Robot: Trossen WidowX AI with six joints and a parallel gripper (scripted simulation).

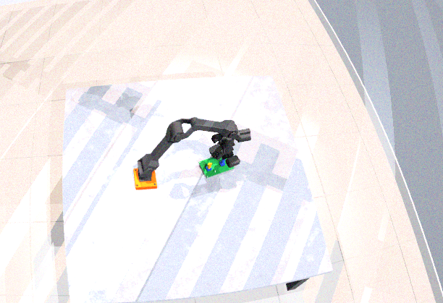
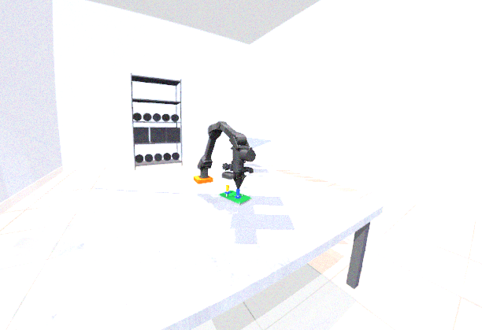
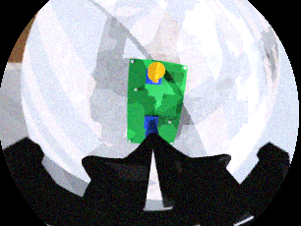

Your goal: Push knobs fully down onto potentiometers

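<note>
Fingers of the gripper are pressed together with nothing between them, pointing straight down so that their joined tips sit right over the blue knob on the green circuit board. That board rests on the white table a little way from the arm's orange base plate, and in the wrist view the blue knob lies just ahead of the closed tips. The yellow knob stands apart from it, nearer the board's far end, untouched.
</note>
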